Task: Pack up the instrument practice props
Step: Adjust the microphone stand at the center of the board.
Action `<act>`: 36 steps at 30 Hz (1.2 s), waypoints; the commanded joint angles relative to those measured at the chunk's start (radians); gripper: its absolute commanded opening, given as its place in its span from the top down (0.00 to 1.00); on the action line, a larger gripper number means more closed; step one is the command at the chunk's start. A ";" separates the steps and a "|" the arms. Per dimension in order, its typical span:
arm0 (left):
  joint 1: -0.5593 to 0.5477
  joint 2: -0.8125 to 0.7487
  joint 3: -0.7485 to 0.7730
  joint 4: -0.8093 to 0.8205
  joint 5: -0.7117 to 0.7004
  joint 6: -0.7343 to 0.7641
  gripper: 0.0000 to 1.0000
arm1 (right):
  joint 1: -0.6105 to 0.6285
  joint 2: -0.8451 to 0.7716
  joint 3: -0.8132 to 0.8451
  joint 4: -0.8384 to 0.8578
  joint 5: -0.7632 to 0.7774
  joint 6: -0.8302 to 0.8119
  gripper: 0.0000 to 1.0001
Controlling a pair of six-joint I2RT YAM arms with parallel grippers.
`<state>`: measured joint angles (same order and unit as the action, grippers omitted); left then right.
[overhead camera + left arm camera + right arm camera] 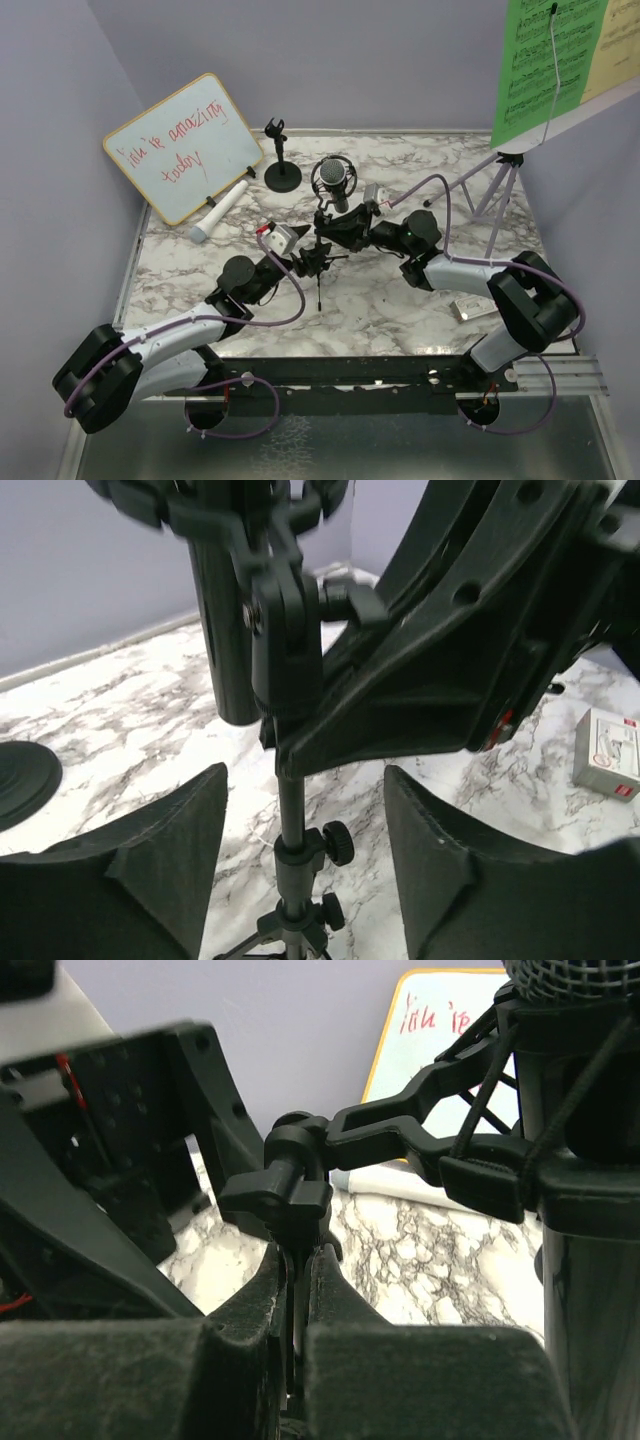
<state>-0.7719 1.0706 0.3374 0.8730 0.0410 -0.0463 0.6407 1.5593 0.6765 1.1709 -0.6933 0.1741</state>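
Nothing looked packed: at the middle of the table, the right hand clenched the mic tripod by its stem, the left hand spread loose around it; round-base holder, spare microphone and music rack sat along the far edge.

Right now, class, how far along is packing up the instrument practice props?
Done: nothing looks packed yet. In hand: right tool shut on the tripod post, left tool open around it, mounted microphone on top. Left: loose microphone, round-base holder, music rack with sheets.
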 commanded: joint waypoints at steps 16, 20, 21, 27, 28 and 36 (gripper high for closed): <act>-0.003 -0.209 -0.012 -0.089 -0.177 -0.056 0.24 | 0.003 0.156 -0.102 0.036 0.034 -0.130 0.96; -0.003 -0.196 0.012 -0.133 -0.185 -0.086 0.24 | 0.004 0.145 -0.106 0.029 0.049 -0.133 0.72; -0.003 -0.196 0.018 -0.142 -0.188 -0.093 0.24 | 0.004 0.139 -0.106 0.024 0.055 -0.138 0.68; -0.003 -0.201 0.053 -0.195 -0.189 -0.141 0.23 | 0.002 0.074 -0.129 -0.003 0.121 -0.160 0.52; -0.003 -0.202 0.059 -0.207 -0.188 -0.148 0.23 | 0.002 0.061 -0.136 -0.005 0.133 -0.162 0.50; -0.003 -0.191 0.157 -0.338 -0.210 -0.170 0.23 | 0.002 -0.108 -0.216 -0.053 0.241 -0.166 0.36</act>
<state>-0.7727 0.8742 0.4206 0.6292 -0.1364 -0.1905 0.6468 1.5394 0.5037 1.1652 -0.5404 0.0242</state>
